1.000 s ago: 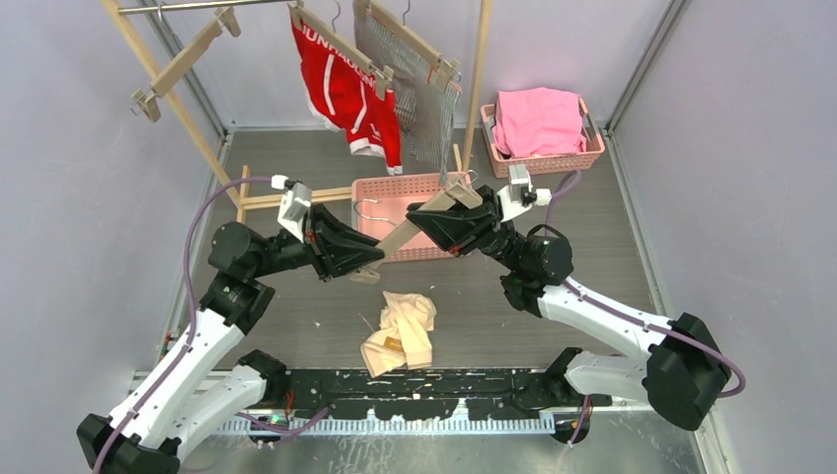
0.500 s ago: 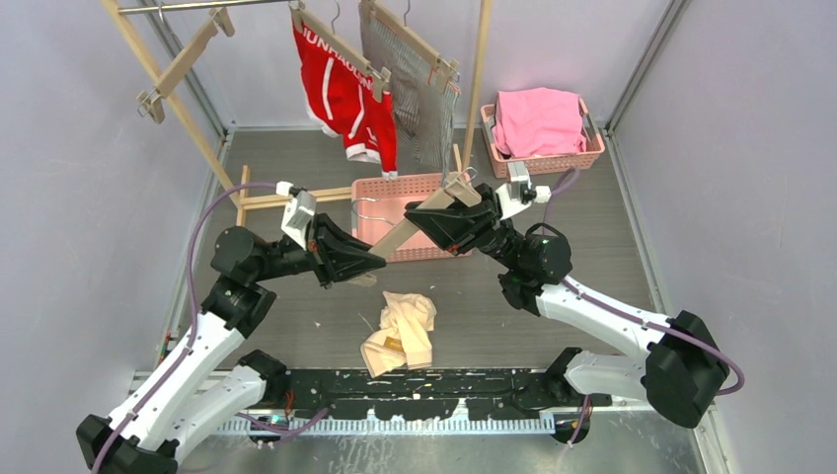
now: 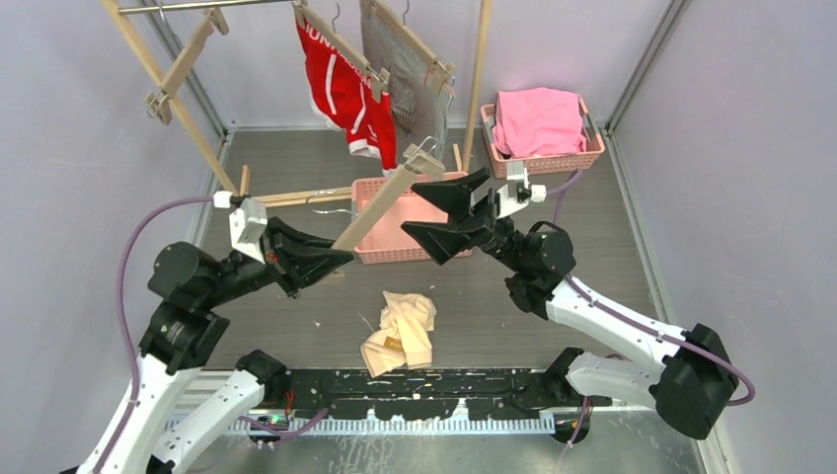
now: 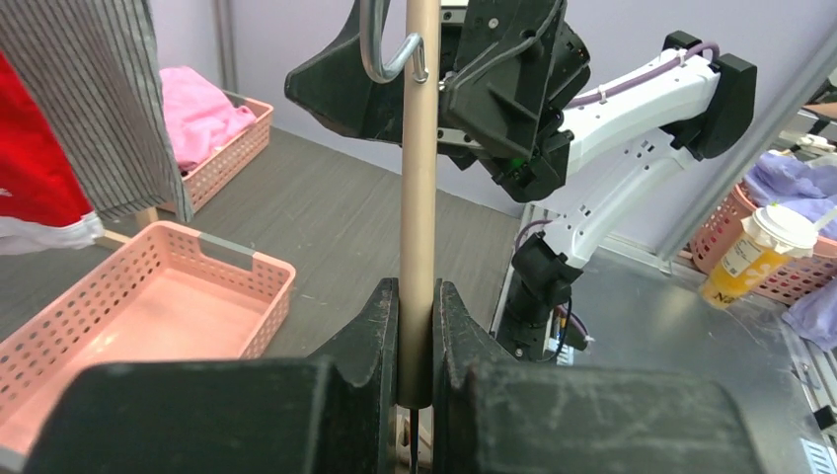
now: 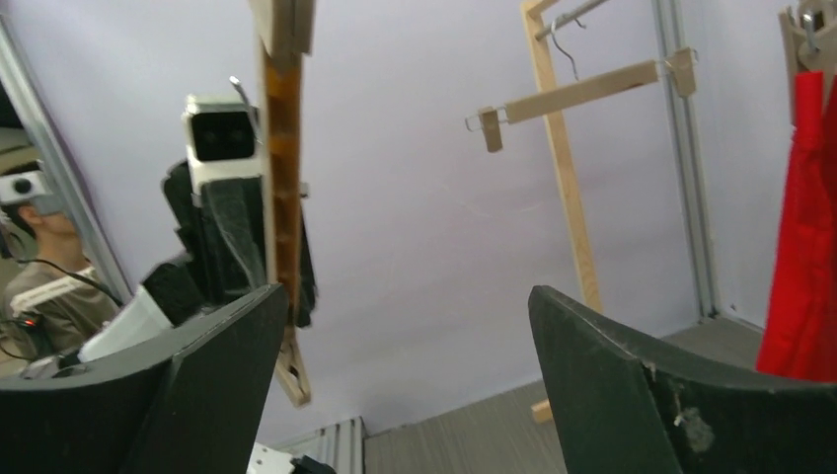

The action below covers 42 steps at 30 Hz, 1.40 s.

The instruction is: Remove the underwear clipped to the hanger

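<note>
The pale peach underwear (image 3: 400,331) lies crumpled on the floor between the arms. Red underwear (image 3: 350,94) (image 5: 804,227) and grey-striped underwear (image 3: 405,79) (image 4: 89,99) hang clipped to hangers on the rack. My left gripper (image 3: 341,255) (image 4: 418,326) is shut on the lower end of a bare wooden hanger (image 3: 385,202) (image 4: 418,178) (image 5: 281,148), which slants up to the right. My right gripper (image 3: 419,207) (image 5: 410,375) stands wide open just right of that hanger, holding nothing.
A pink basket (image 3: 380,252) (image 4: 237,272) sits on the floor under the hanger. A second basket (image 3: 592,148) at the back right holds bright pink cloth (image 3: 538,118). Another empty hanger (image 3: 183,64) (image 5: 582,94) hangs at the rack's left. A drink cup (image 4: 760,252) stands outside the cell.
My right gripper has opened and let go of the bare hanger. My left arm has drawn back to the left with the hanger, whose free end now points higher.
</note>
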Tool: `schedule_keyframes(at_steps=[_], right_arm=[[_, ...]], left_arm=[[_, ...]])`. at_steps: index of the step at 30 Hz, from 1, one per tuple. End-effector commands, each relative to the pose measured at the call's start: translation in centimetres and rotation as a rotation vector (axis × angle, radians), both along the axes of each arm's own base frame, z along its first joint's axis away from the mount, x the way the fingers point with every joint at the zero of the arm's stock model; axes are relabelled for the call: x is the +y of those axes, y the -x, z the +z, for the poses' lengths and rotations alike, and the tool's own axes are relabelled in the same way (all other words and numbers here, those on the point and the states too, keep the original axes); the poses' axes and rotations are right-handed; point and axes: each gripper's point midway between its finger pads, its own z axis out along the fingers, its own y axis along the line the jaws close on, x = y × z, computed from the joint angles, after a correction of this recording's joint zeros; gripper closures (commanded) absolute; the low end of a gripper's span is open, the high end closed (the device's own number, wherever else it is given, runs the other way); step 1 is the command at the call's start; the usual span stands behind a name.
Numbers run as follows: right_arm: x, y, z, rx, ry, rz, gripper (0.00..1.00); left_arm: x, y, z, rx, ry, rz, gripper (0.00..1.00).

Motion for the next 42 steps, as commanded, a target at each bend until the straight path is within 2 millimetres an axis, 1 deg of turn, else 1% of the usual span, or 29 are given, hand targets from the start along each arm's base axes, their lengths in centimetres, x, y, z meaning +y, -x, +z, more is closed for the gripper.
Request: schedule_keyframes(at_steps=[1,3,4,5,6,8,9,12,14,16,19,22,25,29,32,33,34,36,37,38,39,40,42], right_arm=[[-0.4,-1.0,0.1,-0.007,0.048,-0.08,0.0],[0.0,-1.6,-1.0,0.009,0.124,-0.107,0.0],[0.3,-2.2,-1.7,0.026,0.176,-0.131,0.0],[0.7,-2.9,-3.7,0.071,0.272,-0.164,0.0],[0.8,-3.6,-5.3,0.102,0.352,-0.211,0.0],[1.0,-4.3,-9.3,0.145,0.532,-0.309,0.0],[1.5,-3.7,-11.5,0.162,0.622,-0.332,0.0],[1.6,-2.3,-17.7,0.21,0.823,-0.409,0.0],[1.0,-1.5,-21.7,0.265,0.915,-0.464,0.0],[0.6,-0.3,-25.3,0.317,0.988,-0.471,0.0],[0.6,1.8,-29.4,0.367,1.054,-0.426,0.0],[1.4,3.9,-32.3,0.383,1.099,-0.36,0.0],[2.7,5.4,-33.9,0.385,1.108,-0.302,0.0],[4.2,6.1,-35.7,0.395,1.106,-0.25,0.0],[4.7,6.2,-37.1,0.411,1.118,-0.245,0.01],[4.8,6.1,-37.7,0.415,1.13,-0.249,0.07],[4.8,6.0,-38.3,0.42,1.148,-0.259,0.24],[4.5,5.6,-39.3,0.446,1.194,-0.295,0.83],[4.4,5.4,-39.4,0.452,1.208,-0.312,0.97],[4.3,5.3,-39.5,0.456,1.22,-0.324,0.99],[4.2,5.1,-39.1,0.455,1.217,-0.336,0.99],[4.1,4.9,-38.4,0.45,1.208,-0.346,0.99],[4.0,4.3,-36.3,0.428,1.174,-0.383,0.99]], left_arm=[[1.6,-0.2,0.2,0.026,-0.033,0.11,1.0],[2.7,-0.7,-0.4,0.055,-0.075,0.186,1.0],[3.6,-1.0,-1.0,0.079,-0.109,0.244,1.0],[4.7,-1.6,-1.6,0.105,-0.146,0.319,1.0],[5.9,-1.9,-2.4,0.127,-0.189,0.39,1.0],[8.7,-2.6,-3.8,0.164,-0.278,0.543,1.0],[10.8,-2.9,-5.2,0.206,-0.343,0.646,0.99],[14.5,-3.3,-7.0,0.262,-0.438,0.833,1.0],[15.8,-3.4,-7.9,0.285,-0.478,0.898,1.0],[16.5,-3.7,-8.5,0.303,-0.513,0.943,0.99],[17.5,-4.2,-9.1,0.319,-0.555,1.001,1.0],[18.3,-5.0,-9.6,0.327,-0.604,1.063,1.0],[18.2,-6.0,-9.8,0.323,-0.624,1.08,1.0],[17.6,-7.7,-10.0,0.32,-0.661,1.085,1.0],[17.7,-9.2,-9.8,0.303,-0.691,1.122,1.0],[17.7,-9.8,-9.7,0.296,-0.701,1.133,1.0],[17.7,-10.3,-9.7,0.292,-0.712,1.145,1.0],[17.5,-11.2,-9.3,0.289,-0.72,1.147,1.0],[17.2,-11.7,-8.7,0.284,-0.708,1.14,1.0],[16.9,-12.4,-8.5,0.288,-0.705,1.128,1.0],[16.6,-13.1,-8.3,0.295,-0.701,1.112,1.0],[16.5,-13.7,-7.9,0.302,-0.692,1.101,1.0],[16.6,-14.9,-7.4,0.321,-0.686,1.094,1.0]])
